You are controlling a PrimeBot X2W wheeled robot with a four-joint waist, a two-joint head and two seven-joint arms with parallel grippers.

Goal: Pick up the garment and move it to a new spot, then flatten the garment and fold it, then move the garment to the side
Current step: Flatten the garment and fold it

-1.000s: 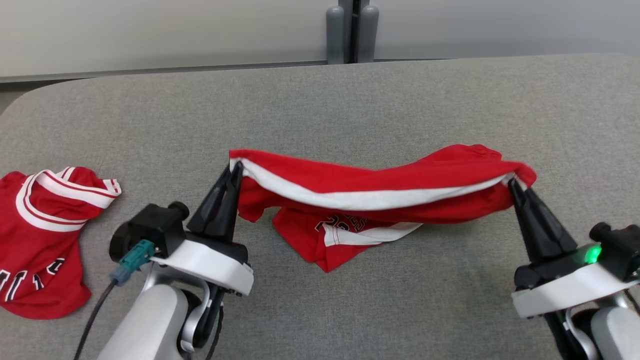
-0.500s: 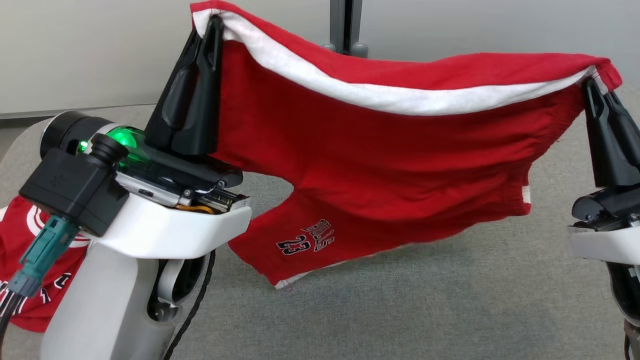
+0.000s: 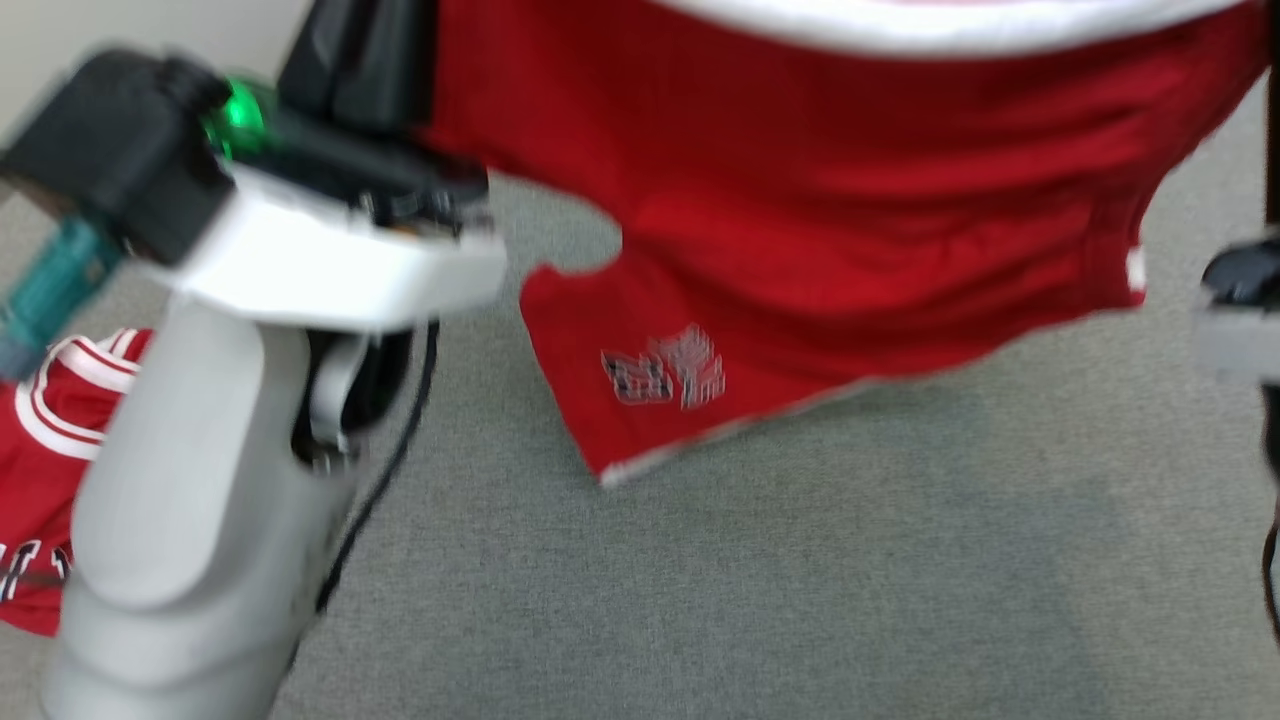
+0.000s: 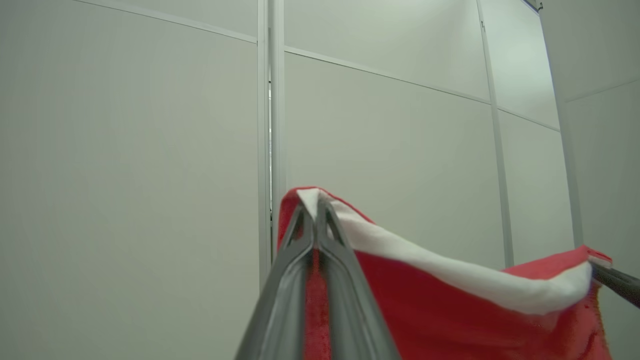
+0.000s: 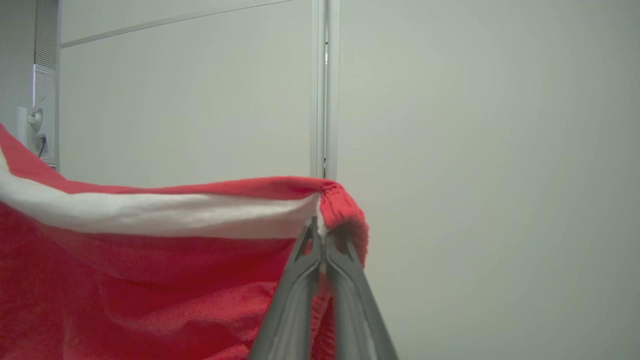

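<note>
table (image 3: 800, 600): grey and cloth-covered, running wide beneath everything here.
shorts (image 3: 850, 200): red basketball shorts, held up in the air over the middle of the table, strung along one side, from leg hem to waist, between the two tools. The legs point to the left, one below the other, and the lowest hem looks just clear of the surface, though the blur makes that hard to swear to. To my eye they are light, soft and limp, with no stiffness at all. They will likely sway when carried and drape wherever they first touch down.
side stripe: white, and the long axis right now, running from the table's left edge towards its right with a slight sag in the middle. It looks like the side seam, so its two ends seem the sound places to hold.
jersey (image 3: 40, 470): a second red garment with white trim, crumpled at the table's left edge, apart from the shorts.
left tool (image 4: 314, 202): fingers pinched tight on the stripe's left end, at a leg hem.
right tool (image 5: 316, 222): clamped on the stripe's right end, at the waistband's upper corner, with cloth bunched over the tips.
number print (image 3: 665, 365): blurred, on the lower leg, facing the robot.
</note>
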